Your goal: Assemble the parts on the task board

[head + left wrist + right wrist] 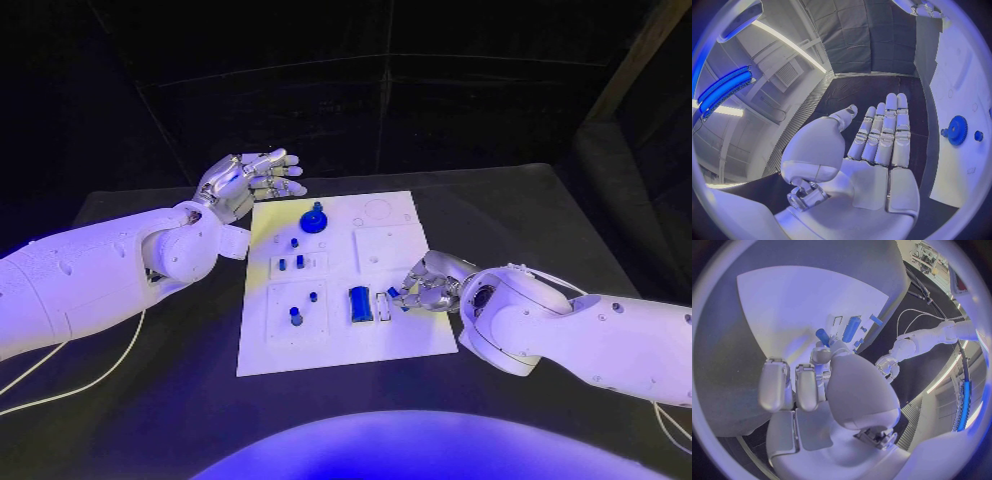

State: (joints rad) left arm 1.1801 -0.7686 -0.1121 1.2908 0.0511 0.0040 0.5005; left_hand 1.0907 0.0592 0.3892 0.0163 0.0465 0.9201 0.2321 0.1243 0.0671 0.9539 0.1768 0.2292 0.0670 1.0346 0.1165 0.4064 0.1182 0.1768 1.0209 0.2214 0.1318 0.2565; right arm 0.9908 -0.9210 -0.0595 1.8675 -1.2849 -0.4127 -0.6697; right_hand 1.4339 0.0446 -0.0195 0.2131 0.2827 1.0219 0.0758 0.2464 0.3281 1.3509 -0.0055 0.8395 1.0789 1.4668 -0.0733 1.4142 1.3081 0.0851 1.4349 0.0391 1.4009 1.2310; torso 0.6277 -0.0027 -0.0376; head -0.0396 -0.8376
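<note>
Fingers of your right hand (pixel 423 283) pinch a small blue part (pixel 822 335) over the near right side of the task board (pixel 404 340). Your left hand (pixel 248 180) is spread, holding nothing, beyond the board's far left corner, near the blue gear (pixel 313 219).

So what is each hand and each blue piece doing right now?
left hand: open, fingers apart, holding nothing, beside the board's far corner.
right hand: pinching a small blue part over the board's near right side.
blue gear: sitting on the task board, untouched.
long blue part: lying flat on the board.
</note>
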